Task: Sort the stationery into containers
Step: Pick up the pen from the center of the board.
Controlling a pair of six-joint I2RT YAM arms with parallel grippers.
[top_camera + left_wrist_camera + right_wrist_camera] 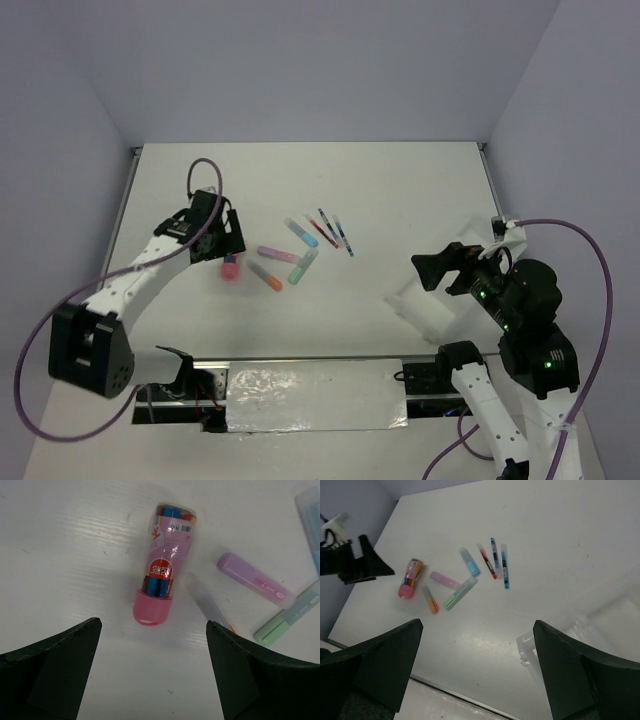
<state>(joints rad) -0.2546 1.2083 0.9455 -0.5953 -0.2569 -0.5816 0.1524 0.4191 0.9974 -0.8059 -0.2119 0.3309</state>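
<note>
The stubby pink tube (230, 267) lies on the white table left of centre. Beside it lie the purple (275, 254), orange (268, 276), green (303, 266) and blue (299, 232) highlighters, a red pen (320, 231) and blue pens (345, 238). My left gripper (225, 238) is open and empty just left of the tube; in the left wrist view the tube (162, 562) lies ahead between the open fingers (75, 655). My right gripper (440, 268) is open and empty above the translucent tray (430, 305), whose corner shows in the right wrist view (570, 640).
The table's front edge with a foil-covered strip (315, 395) runs between the arm bases. Walls close the back and both sides. The right arm's purple cable (600, 260) loops at the right.
</note>
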